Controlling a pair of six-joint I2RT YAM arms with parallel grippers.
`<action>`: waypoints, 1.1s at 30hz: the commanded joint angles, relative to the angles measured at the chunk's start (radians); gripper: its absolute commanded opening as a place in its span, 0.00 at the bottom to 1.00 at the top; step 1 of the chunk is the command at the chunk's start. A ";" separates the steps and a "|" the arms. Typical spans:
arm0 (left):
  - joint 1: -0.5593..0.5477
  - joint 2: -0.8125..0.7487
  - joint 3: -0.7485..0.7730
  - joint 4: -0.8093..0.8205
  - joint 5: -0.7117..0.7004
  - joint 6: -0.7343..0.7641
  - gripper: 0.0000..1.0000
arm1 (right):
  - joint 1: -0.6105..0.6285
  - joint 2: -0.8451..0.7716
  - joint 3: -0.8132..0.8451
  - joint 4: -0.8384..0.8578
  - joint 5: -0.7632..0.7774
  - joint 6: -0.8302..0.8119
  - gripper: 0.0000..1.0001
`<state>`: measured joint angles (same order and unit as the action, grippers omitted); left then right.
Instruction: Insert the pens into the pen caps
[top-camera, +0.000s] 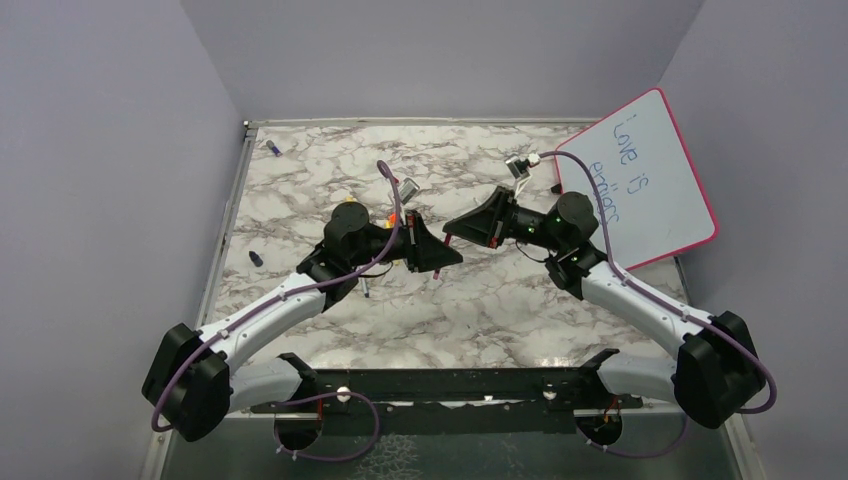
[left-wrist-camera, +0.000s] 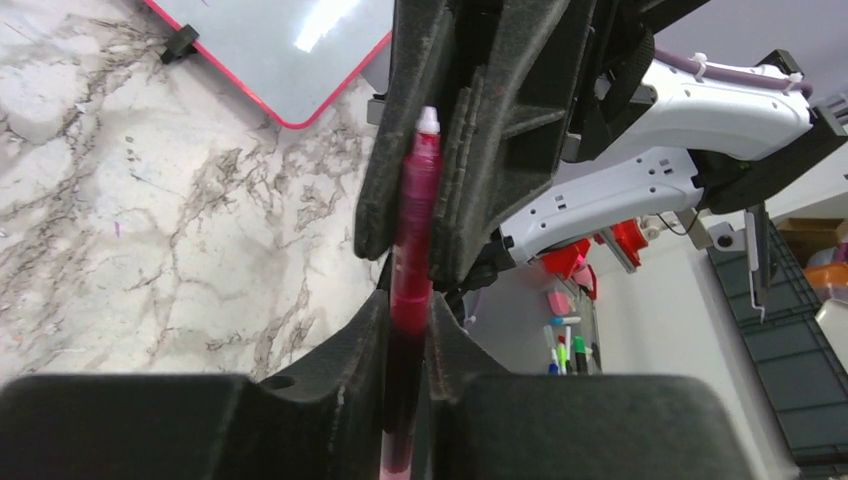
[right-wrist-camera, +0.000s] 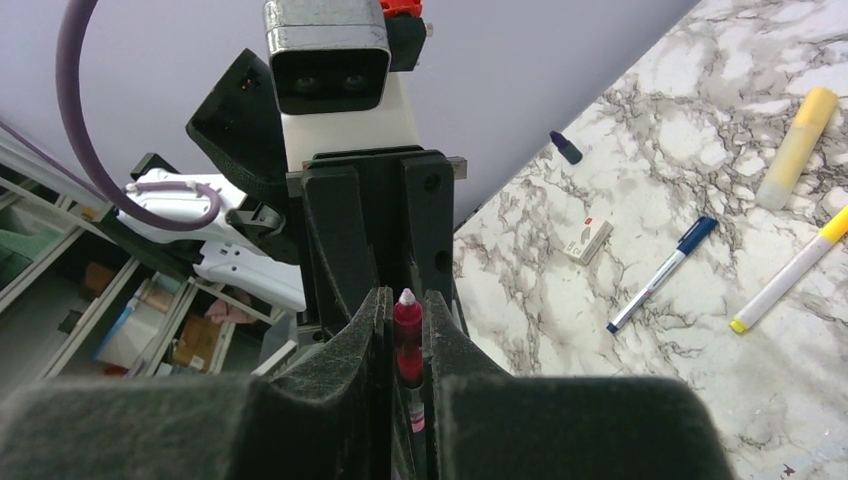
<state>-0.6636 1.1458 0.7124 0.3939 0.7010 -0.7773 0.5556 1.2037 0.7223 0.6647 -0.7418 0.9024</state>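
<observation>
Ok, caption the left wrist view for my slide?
Left gripper and right gripper both clamp one red pen above the marble table, whiteboard beyond.

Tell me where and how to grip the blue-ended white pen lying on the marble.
Take the blue-ended white pen at mid-barrel, coming straight down with the jaws across its width. It lies flat and diagonal on the marble table, apart from the yellow-tipped pen, so both long sides look free.

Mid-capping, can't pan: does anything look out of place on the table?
Nothing spilled or broken. One blue cap lies in the table's far left corner, a second cap by its left edge. The whiteboard sits askew at the right.
</observation>
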 joint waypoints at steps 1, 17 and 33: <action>-0.008 0.011 0.031 0.031 0.039 -0.009 0.10 | 0.004 -0.011 -0.008 0.046 0.022 0.009 0.01; -0.007 -0.091 0.059 -0.259 -0.345 0.158 0.00 | 0.005 -0.068 0.024 -0.258 0.202 -0.150 0.59; -0.004 -0.230 0.035 -0.454 -0.706 0.285 0.00 | 0.004 0.094 0.064 -0.618 0.612 -0.312 0.60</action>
<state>-0.6674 0.9218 0.7650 -0.1005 -0.0135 -0.5858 0.5564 1.1820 0.7341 0.1413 -0.2943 0.5976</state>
